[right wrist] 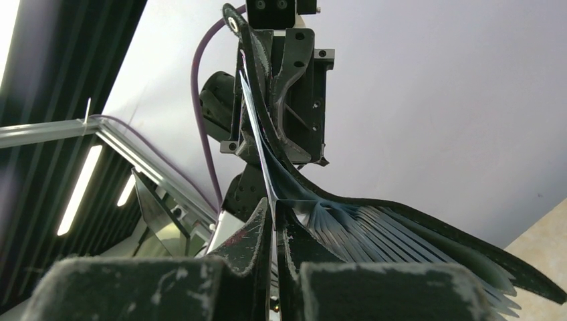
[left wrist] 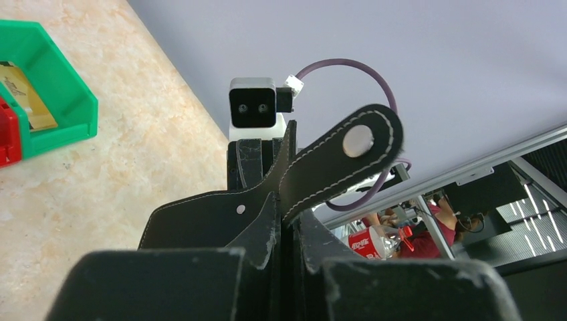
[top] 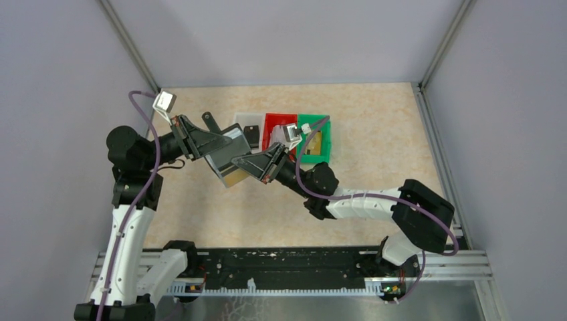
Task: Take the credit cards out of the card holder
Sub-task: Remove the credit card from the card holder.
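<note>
The black card holder (top: 227,148) hangs open in the air between both grippers, its strap tab (top: 210,122) pointing back. My left gripper (top: 212,142) is shut on one leather flap; in the left wrist view (left wrist: 291,221) the strap (left wrist: 341,160) rises right above the fingers. My right gripper (top: 235,160) is shut on a thin card that shows edge-on in the right wrist view (right wrist: 274,214), beside the holder's fanned pockets (right wrist: 381,231). A grey and tan card face (top: 231,175) shows at the holder's lower edge. A black card (top: 252,136) lies in the white bin, a gold card (top: 314,142) in the green bin.
White (top: 242,120), red (top: 274,122) and green (top: 326,137) bins stand side by side behind the grippers. The green bin (left wrist: 60,87) with its gold card (left wrist: 23,97) also shows in the left wrist view. Grey walls close the left, back and right.
</note>
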